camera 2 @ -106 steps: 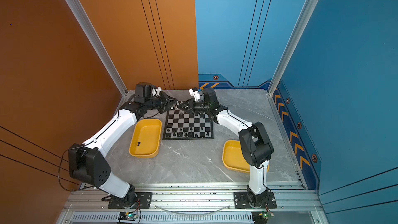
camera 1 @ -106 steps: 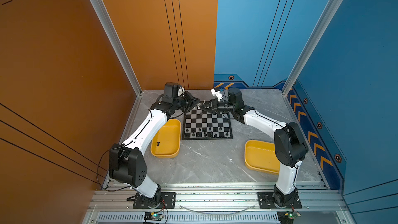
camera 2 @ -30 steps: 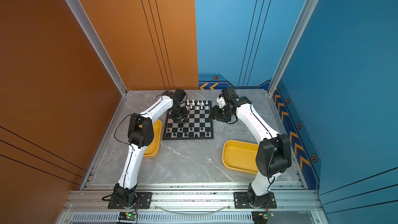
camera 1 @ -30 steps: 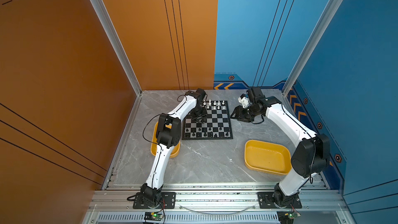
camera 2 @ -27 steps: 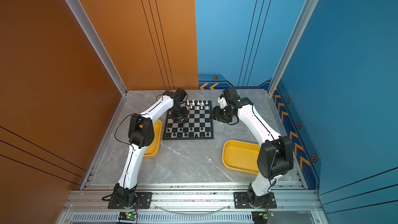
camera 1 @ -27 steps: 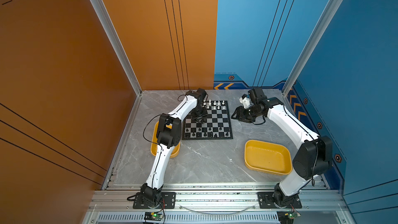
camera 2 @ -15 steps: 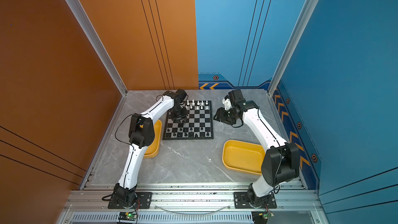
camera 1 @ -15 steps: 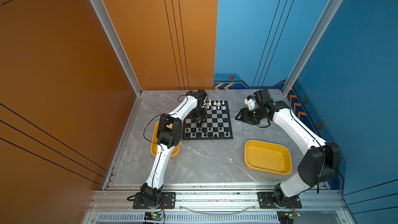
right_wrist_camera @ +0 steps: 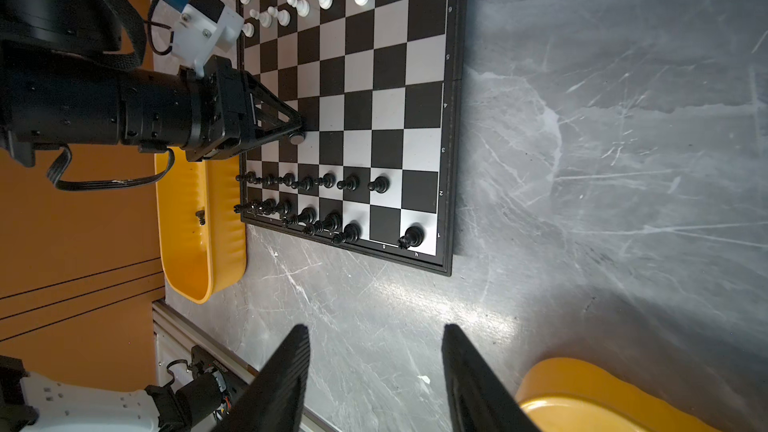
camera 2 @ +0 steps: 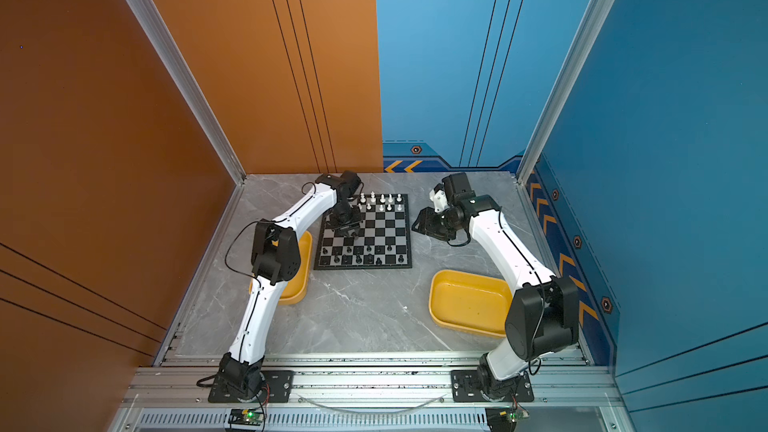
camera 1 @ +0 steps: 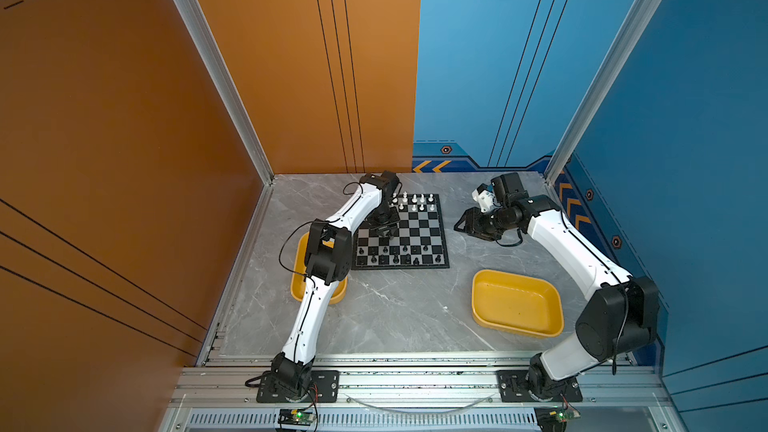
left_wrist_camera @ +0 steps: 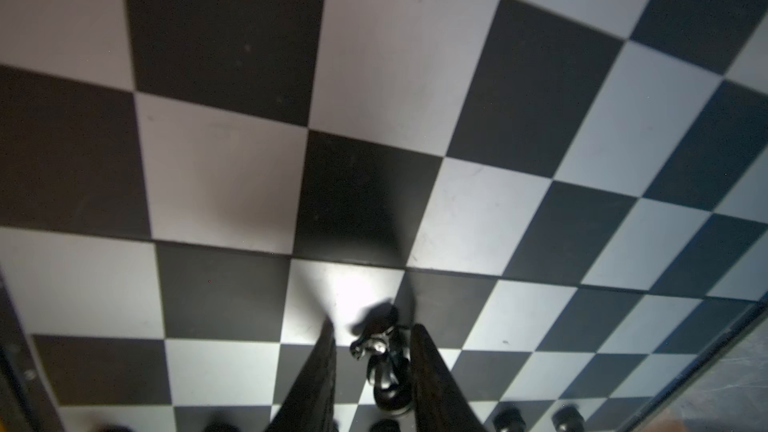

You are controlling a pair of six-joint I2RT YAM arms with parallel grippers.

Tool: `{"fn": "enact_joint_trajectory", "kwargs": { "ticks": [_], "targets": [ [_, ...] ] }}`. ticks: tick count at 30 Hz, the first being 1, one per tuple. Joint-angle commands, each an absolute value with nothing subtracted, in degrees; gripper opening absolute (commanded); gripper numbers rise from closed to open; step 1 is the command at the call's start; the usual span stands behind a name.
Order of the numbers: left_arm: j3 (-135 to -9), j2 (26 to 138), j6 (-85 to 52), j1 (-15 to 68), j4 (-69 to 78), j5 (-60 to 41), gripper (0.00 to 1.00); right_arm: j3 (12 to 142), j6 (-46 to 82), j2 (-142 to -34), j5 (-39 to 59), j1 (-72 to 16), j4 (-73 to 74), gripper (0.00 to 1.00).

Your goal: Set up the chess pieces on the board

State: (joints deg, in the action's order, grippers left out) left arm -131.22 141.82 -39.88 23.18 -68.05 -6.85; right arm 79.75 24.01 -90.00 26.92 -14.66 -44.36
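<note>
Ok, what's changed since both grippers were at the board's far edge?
The right gripper pulled back off the board to the right; it is open above the table. The left gripper moved from the far edge to the board's left side, and a black piece sits between its fingers. Board, yellow trays, white pieces and black pieces stayed put.

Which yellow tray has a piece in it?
The left tray, beside the board: one small black piece lies in it. The right tray shows only bare yellow floor.
</note>
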Motion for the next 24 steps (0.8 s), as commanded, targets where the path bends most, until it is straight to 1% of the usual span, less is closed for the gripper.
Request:
{"fn": "enact_joint_trajectory", "kwargs": {
  "ticks": [1,5,12,14,16,20,23,24],
  "targets": [
    [-132.19,144.32,-38.55,22.10,-68.07,-5.20,0.31,79.50,24.70,-88.07,27.07,-14.70,-43.77,0.54],
    [-132.36,144.49,-38.25,21.54,-68.11,-5.12,0.30,79.82,25.09,-88.24,26.89,-15.07,-43.65,0.54],
    [-132.36,144.92,-37.55,21.21,-68.10,-5.10,0.20,80.23,25.73,-88.30,25.76,-15.98,-43.67,0.54],
    [-132.60,145.10,-37.36,21.09,-68.05,-5.33,0.16,80.29,25.83,-88.32,25.34,-16.41,-43.68,0.54],
    [-132.71,145.03,-37.18,21.00,-68.05,-5.81,0.13,80.26,26.18,-88.28,24.97,-16.78,-43.75,0.54],
    [-131.98,144.24,-36.50,21.22,-68.05,-6.54,0.13,80.30,26.44,-88.16,24.11,-17.31,-43.77,0.54],
    [-130.51,142.78,-36.13,21.22,-68.07,-5.96,0.21,80.21,26.54,-87.94,23.74,-17.40,-43.76,0.54],
    [-130.30,142.37,-35.79,21.18,-68.07,-5.34,0.21,80.16,26.54,-87.99,23.57,-17.51,-43.73,0.54]
  ]
}}
